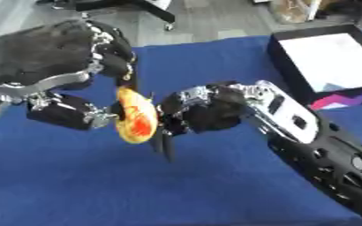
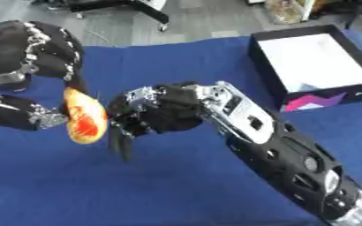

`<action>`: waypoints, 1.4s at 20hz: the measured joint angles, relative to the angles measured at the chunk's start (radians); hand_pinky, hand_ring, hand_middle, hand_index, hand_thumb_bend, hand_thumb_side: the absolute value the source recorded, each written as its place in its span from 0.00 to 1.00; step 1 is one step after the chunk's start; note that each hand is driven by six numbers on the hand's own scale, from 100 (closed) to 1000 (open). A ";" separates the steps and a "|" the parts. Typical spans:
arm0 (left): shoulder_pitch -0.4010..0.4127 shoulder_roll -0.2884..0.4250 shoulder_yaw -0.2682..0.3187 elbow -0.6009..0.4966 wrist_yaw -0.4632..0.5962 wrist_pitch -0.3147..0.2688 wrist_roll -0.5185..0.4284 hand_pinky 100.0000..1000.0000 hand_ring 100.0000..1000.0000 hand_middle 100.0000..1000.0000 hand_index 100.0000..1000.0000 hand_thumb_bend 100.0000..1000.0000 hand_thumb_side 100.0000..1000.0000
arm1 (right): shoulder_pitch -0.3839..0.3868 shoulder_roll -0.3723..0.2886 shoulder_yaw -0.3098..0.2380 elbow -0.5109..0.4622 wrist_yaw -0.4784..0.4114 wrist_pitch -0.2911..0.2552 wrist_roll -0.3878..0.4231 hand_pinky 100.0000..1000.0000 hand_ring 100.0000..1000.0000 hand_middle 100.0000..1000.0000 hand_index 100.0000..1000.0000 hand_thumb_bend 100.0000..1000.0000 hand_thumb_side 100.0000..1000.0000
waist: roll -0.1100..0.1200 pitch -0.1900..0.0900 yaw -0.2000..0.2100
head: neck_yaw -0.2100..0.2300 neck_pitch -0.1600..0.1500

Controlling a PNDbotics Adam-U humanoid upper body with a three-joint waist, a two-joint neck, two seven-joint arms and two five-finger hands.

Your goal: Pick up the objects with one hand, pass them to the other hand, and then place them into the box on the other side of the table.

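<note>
A yellow-orange oblong object with a red patch (image 1: 135, 115) hangs above the blue table (image 1: 99, 190). My left hand (image 1: 49, 55) comes in from the upper left and is shut on it, fingers behind its top and the thumb (image 1: 64, 115) on its left side. My right hand (image 2: 165, 112) is right beside the object's right side, with straight fingers (image 2: 122, 143) pointing down; I cannot tell whether they touch it. The black box with a white inside (image 2: 311, 59) stands at the far right of the table, apart from both hands.
The box's near wall carries a pink and purple mark (image 2: 315, 100). My right forearm (image 2: 292, 163) crosses the lower right of the table. Beyond the table's far edge is grey floor with a black chair base (image 1: 141, 8).
</note>
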 measured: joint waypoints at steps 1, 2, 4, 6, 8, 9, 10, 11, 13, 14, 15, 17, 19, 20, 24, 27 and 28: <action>-0.001 0.000 -0.002 0.000 0.000 -0.001 -0.003 0.67 0.43 0.31 0.35 0.00 0.00 | 0.000 0.002 0.002 0.000 0.007 -0.005 0.001 1.00 0.54 0.57 0.95 0.00 1.00 | 0.000 -0.001 0.000 | 0.000 0.000; -0.001 -0.002 -0.004 0.003 0.000 -0.001 -0.005 0.67 0.43 0.31 0.35 0.00 0.00 | 0.000 0.003 0.003 0.000 0.016 -0.010 0.002 1.00 0.54 0.57 0.95 0.00 1.00 | 0.000 -0.001 0.000 | 0.000 0.000; -0.007 -0.009 -0.009 0.009 0.000 -0.005 -0.013 0.67 0.43 0.31 0.35 0.00 0.00 | -0.001 0.003 0.005 0.000 0.033 -0.022 0.003 1.00 0.54 0.57 0.95 0.00 1.00 | 0.000 -0.001 0.000 | 0.000 0.000; -0.009 -0.009 -0.014 0.016 0.000 -0.011 -0.022 0.67 0.43 0.31 0.35 0.00 0.00 | -0.001 0.004 0.009 0.002 0.049 -0.033 0.003 1.00 0.54 0.57 0.95 0.00 1.00 | 0.000 -0.001 0.000 | 0.000 0.000; -0.010 -0.014 -0.018 0.024 -0.003 -0.017 -0.029 0.67 0.43 0.31 0.35 0.00 0.00 | -0.001 0.004 0.009 0.008 0.061 -0.042 0.004 1.00 0.54 0.56 0.94 0.00 1.00 | 0.000 -0.001 0.000 | 0.000 0.000; -0.010 -0.017 -0.019 0.027 -0.006 -0.019 -0.033 0.67 0.43 0.31 0.35 0.00 0.00 | -0.001 0.004 0.009 0.012 0.067 -0.046 0.004 1.00 0.53 0.55 0.93 0.00 1.00 | 0.000 -0.001 0.000 | 0.000 0.000; -0.011 -0.017 -0.022 0.031 -0.008 -0.022 -0.035 0.67 0.43 0.31 0.35 0.00 0.00 | -0.001 0.004 0.009 0.015 0.072 -0.050 0.004 1.00 0.53 0.55 0.93 0.00 1.00 | 0.000 -0.001 0.000 | 0.000 0.000; -0.011 -0.017 -0.023 0.033 -0.009 -0.024 -0.038 0.67 0.43 0.31 0.35 0.00 0.00 | -0.001 0.004 0.009 0.020 0.077 -0.054 0.004 1.00 0.53 0.55 0.92 0.00 1.00 | 0.000 -0.001 0.000 | 0.000 0.000; -0.011 -0.017 -0.024 0.040 -0.012 -0.029 -0.041 0.67 0.43 0.31 0.35 0.00 0.00 | -0.001 0.004 0.009 0.025 0.082 -0.062 0.005 1.00 0.53 0.55 0.91 0.00 1.00 | 0.000 -0.001 -0.001 | 0.000 0.000; -0.011 -0.017 -0.026 0.043 -0.013 -0.032 -0.043 0.67 0.43 0.31 0.35 0.00 0.00 | 0.000 0.004 0.009 0.027 0.082 -0.064 0.005 1.00 0.53 0.55 0.91 0.00 1.00 | 0.000 -0.001 -0.001 | 0.000 0.000; -0.011 -0.017 -0.027 0.045 -0.015 -0.035 -0.044 0.67 0.43 0.31 0.35 0.00 0.00 | 0.000 0.004 0.009 0.028 0.083 -0.066 0.006 1.00 0.54 0.55 0.91 0.00 1.00 | 0.000 -0.001 -0.001 | 0.000 0.000; -0.010 -0.017 -0.029 0.050 -0.017 -0.040 -0.047 0.67 0.43 0.31 0.35 0.00 0.00 | 0.000 0.004 0.013 0.030 0.082 -0.067 0.007 1.00 0.55 0.56 0.91 0.00 1.00 | 0.000 -0.001 -0.001 | 0.000 0.000; -0.008 -0.017 -0.029 0.056 -0.018 -0.045 -0.052 0.67 0.43 0.31 0.35 0.00 0.00 | 0.000 0.004 0.020 0.030 0.082 -0.066 0.008 1.00 0.56 0.56 0.91 0.00 1.00 | 0.000 -0.001 -0.001 | 0.000 0.000; -0.006 -0.017 -0.029 0.059 -0.018 -0.048 -0.054 0.67 0.43 0.31 0.35 0.00 0.00 | 0.000 0.003 0.022 0.030 0.081 -0.065 0.008 1.00 0.56 0.56 0.91 0.00 1.00 | -0.001 -0.001 -0.001 | 0.000 0.000; 0.000 -0.017 -0.030 0.068 -0.021 -0.057 -0.065 0.67 0.43 0.31 0.35 0.00 0.00 | 0.000 -0.002 0.033 0.030 0.081 -0.059 0.006 1.00 0.57 0.56 0.90 0.00 1.00 | -0.003 -0.001 -0.001 | 0.000 0.000; 0.001 -0.017 -0.030 0.074 -0.025 -0.060 -0.071 0.67 0.43 0.31 0.35 0.00 0.00 | 0.000 -0.009 0.034 0.024 0.082 -0.059 0.007 1.00 0.57 0.56 0.89 0.00 1.00 | -0.005 -0.001 -0.001 | 0.000 0.000; 0.002 -0.018 -0.030 0.075 -0.026 -0.060 -0.074 0.67 0.43 0.31 0.35 0.00 0.00 | 0.000 -0.010 0.034 0.024 0.084 -0.059 0.007 1.00 0.57 0.57 0.89 0.00 1.00 | -0.005 -0.001 -0.001 | 0.000 0.000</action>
